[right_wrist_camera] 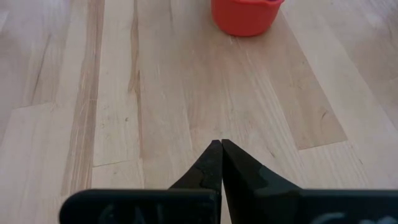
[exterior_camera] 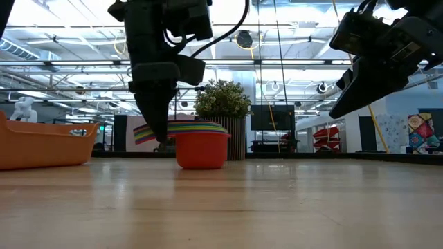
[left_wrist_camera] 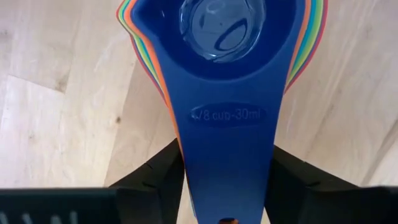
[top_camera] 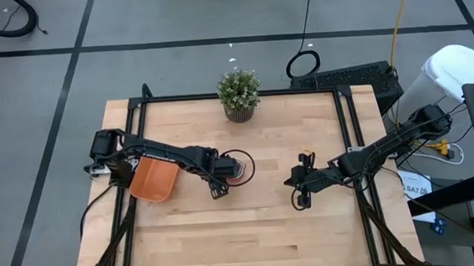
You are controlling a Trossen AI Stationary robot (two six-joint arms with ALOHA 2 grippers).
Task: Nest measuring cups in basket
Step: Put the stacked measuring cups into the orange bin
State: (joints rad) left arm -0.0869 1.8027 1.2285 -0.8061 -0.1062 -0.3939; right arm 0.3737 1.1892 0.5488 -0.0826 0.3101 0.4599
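Left gripper (top_camera: 220, 186) fingers straddle a handle; right gripper (top_camera: 299, 188) fingers pressed together.

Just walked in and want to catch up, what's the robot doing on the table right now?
The left gripper has its fingers on either side of the stacked handles of the measuring cups, which sit nested in one pile on the wooden table, in front of the potted plant. A dark blue cup is the innermost. The orange basket lies to the side under the left arm, and the stack is not in it yet. The right gripper hangs shut over bare table, waiting.
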